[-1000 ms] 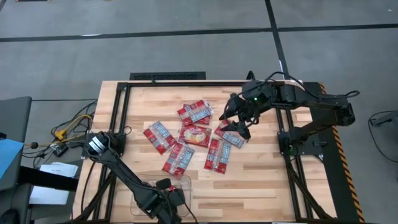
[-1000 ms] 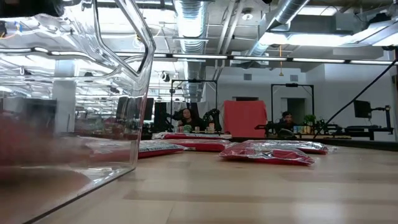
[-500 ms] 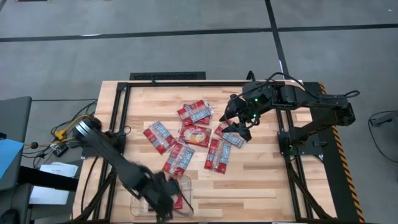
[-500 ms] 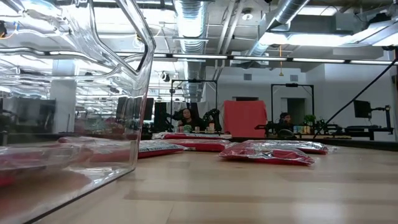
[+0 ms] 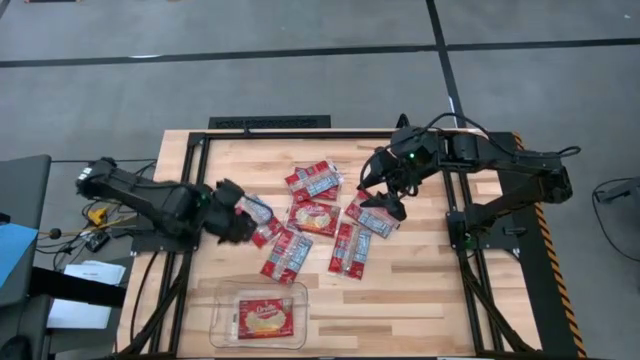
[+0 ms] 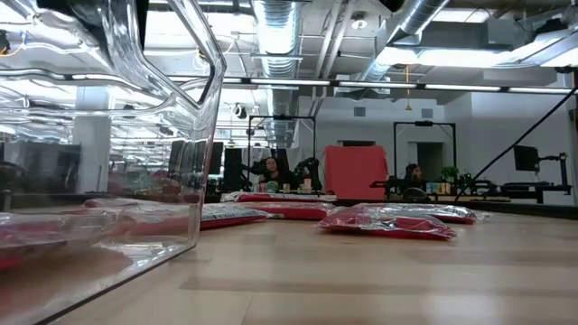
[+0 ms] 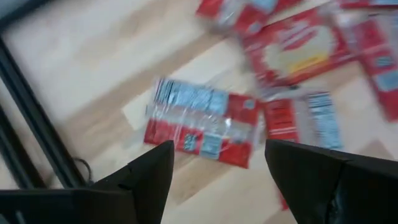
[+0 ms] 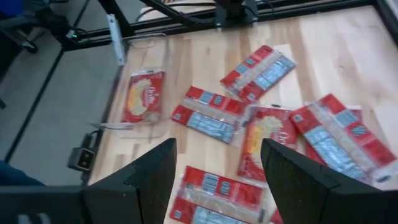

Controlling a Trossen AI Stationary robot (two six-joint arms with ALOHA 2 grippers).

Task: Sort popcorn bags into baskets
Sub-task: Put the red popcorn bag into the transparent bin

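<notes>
- I have my left gripper (image 5: 236,222) hanging over the left edge of the pile, jaws apart with nothing between them; my left wrist camera shows both dark fingers (image 7: 146,180) spread wide
- Straight ahead of those open jaws lies a popcorn bag (image 7: 202,121) flat on the wooden table (image 5: 420,290), blue-grey panel up, its long side running across the gap between the fingers; I cannot tell how high the fingertips sit above it
- Beyond that bag, farther out from the left jaws, I see a bag with the yellow popcorn picture (image 5: 314,217) and more red bags around it
- My right gripper (image 5: 384,201) hangs over the right side of the pile, jaws open and holding nothing, with a bag (image 5: 372,219) well below the fingertips
- Through the right wrist camera I count at least 5 loose bags spread out in front of the open right fingers (image 8: 152,180)
- The clear basket (image 5: 222,298) sits near the front edge of the table, well apart from both sets of jaws, with 1 bag (image 5: 265,318) lying flat inside, popcorn picture up
- From table height the basket's clear wall (image 6: 172,135) fills the near left, with red bags (image 6: 388,222) lying flat farther back
</notes>
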